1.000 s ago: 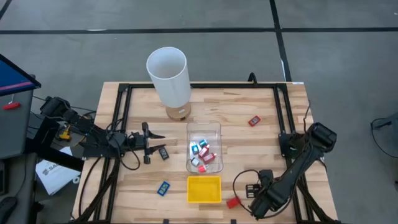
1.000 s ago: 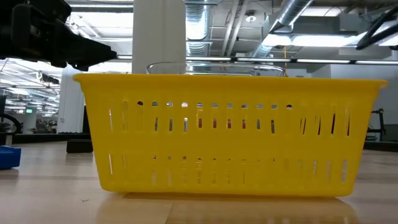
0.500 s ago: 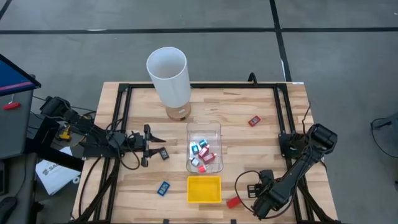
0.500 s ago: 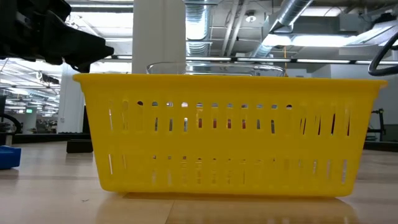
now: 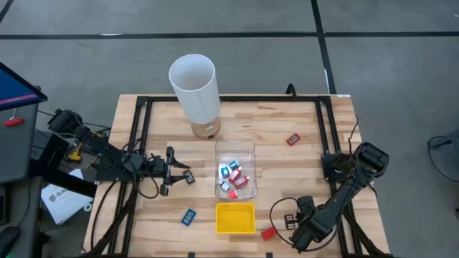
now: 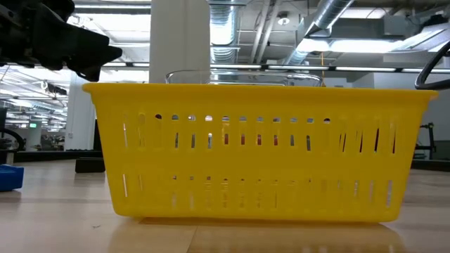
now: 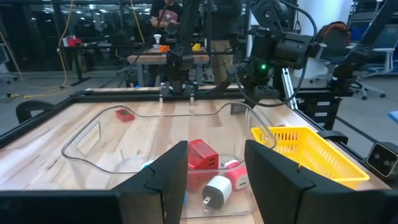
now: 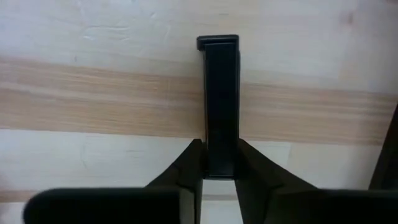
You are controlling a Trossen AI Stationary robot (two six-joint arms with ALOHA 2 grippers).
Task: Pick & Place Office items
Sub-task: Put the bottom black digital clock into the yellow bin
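Office items lie scattered on the wooden table: a red one (image 5: 292, 139) at the far right, a blue one (image 5: 188, 216) at the near left, a red one (image 5: 269, 233) by the near edge, and a black one (image 5: 188, 177) left of the clear bin (image 5: 235, 149). The bin holds several more. My right gripper (image 5: 290, 219) points down at the near right, shut on a slim black piece (image 8: 221, 93). My left gripper (image 7: 216, 155) is open and level, facing the bin from the left with nothing between its fingers. My right gripper pinches the slim black piece between its two fingers, on its two long sides near one end (image 8: 221, 158). The fingers come from above, pointing down, and lie across the piece. The piece lies along the table top, its other end (image 8: 217, 42) reaching out past the fingers.
A yellow slotted tray (image 5: 236, 228) stands near the front edge, just in front of the clear bin. A tall white cylinder (image 5: 195, 89) stands at the far side. A black frame (image 5: 140, 136) runs along the table's edges.
My left gripper has turned a little on the spot, its tips swinging slightly toward the near edge. My right arm has sunk a little toward the table over the black piece.
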